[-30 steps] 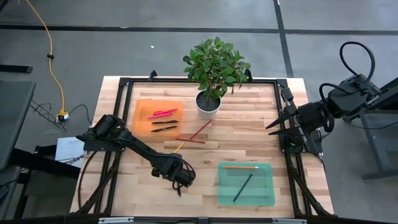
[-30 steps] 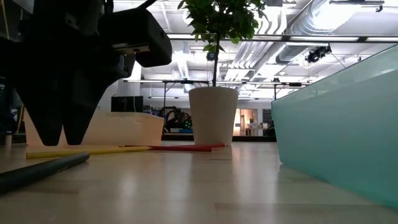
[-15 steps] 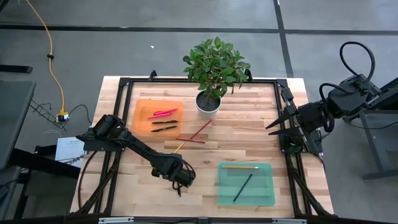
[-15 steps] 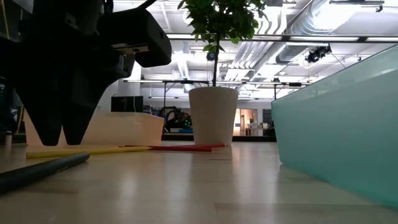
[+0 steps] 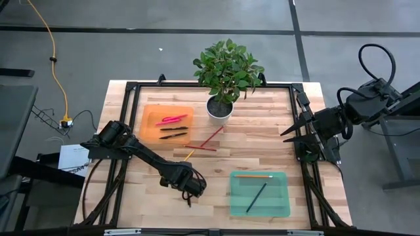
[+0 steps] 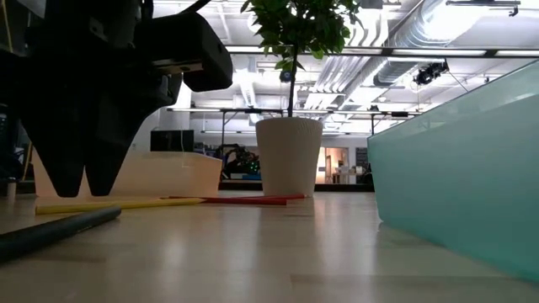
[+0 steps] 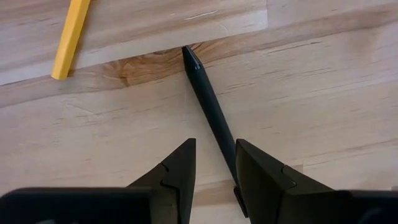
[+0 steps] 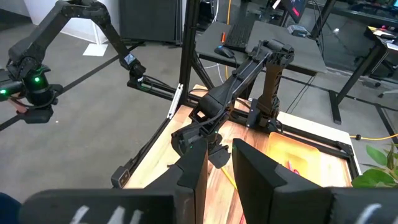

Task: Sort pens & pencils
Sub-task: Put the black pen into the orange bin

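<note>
High view: the left pincer (image 5: 190, 194) is lowered to the counter (image 5: 216, 164), its fingers apart astride a dark pen (image 7: 208, 109) lying flat, unclamped. A yellow pencil (image 5: 189, 155) and two red pencils (image 5: 205, 142) are seen mid-counter. Pens are laid in the orange tray (image 5: 147, 128), pencils in the green tray (image 5: 282, 196). The right pincer (image 5: 289, 136), fingers apart and empty, is held over the right edge.

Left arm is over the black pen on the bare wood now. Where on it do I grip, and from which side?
Grip the black pen mid-barrel, from straight above, jaws across its width. It lies flat on the table, and the left gripper already straddles its near end with jaws open. The tapered tip would likely slip. The yellow pencil lies apart, clear of the jaws.
</note>
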Tool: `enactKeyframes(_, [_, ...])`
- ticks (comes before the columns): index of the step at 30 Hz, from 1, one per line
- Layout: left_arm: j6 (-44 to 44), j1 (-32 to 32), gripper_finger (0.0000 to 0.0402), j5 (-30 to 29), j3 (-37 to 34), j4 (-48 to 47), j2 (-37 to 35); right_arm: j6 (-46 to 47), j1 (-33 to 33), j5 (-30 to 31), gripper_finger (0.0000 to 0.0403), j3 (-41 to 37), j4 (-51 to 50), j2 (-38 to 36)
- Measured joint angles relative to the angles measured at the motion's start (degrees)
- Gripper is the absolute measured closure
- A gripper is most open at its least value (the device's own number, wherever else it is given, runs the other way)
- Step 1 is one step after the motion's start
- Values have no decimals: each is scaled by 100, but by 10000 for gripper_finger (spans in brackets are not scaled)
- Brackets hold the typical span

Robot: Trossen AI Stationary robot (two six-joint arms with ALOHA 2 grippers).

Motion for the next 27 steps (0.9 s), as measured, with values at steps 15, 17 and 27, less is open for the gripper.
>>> enactKeyframes(15, [-24,68,300,4,0,237,63,-44,1,0,336,0,35,1])
enactKeyframes(17, [-24,83,300,0,12,376,120,-44,1,0,336,0,35,0])
enactKeyframes(27, [-7,72,300,22,11,223,169,-44,-1,0,336,2,36,2])
